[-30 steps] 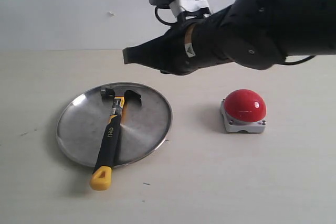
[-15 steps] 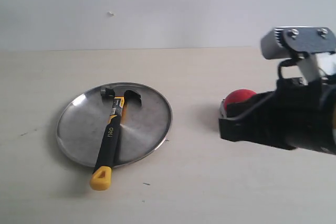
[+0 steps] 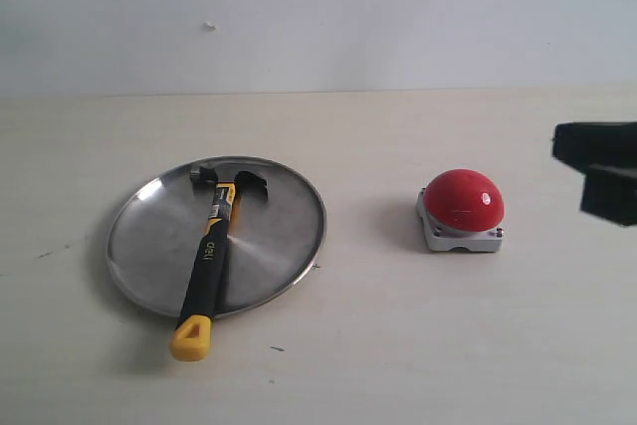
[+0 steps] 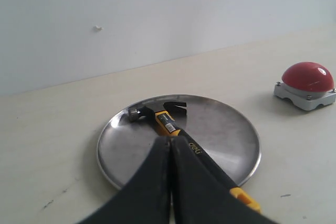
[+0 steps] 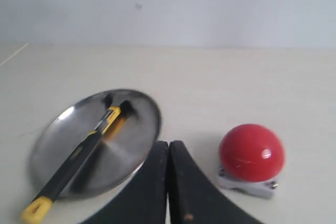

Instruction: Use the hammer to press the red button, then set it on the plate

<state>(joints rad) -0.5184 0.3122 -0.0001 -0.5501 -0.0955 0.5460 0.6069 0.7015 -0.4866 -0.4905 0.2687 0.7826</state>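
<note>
The right arm (image 3: 597,143) is being withdrawn. A second ago it was being stretched out over the far rim of the plate (image 3: 149,236). Half a second ago it was being swung past in front of the red button (image 3: 464,198). Now only two dark blocks of it are being seen at the edge of the exterior view, well away from the plate and beyond the button. Which part of the arm those blocks are cannot be told.

The right tool (image 5: 168,148) is being held with its fingers pressed together along their length, nothing between them. The left tool (image 4: 170,148) is being held the same way, closed and empty, back from the plate's near side. It is not being caught by the exterior view.

The hammer (image 3: 212,246) is being carried by the plate and touched by neither tool. Its head is lying near the plate's far rim, its handle is running across the plate's middle, and its yellow end is overhanging the near rim above the table (image 3: 418,345). Its position is not being altered across the three exterior pictures. The button, beside the plate and well apart from it, is likewise unmoved.

Judgement: the placing step is being read as finished and the retreat as the closing move. Whether the button was pressed cannot be told from these pictures.
</note>
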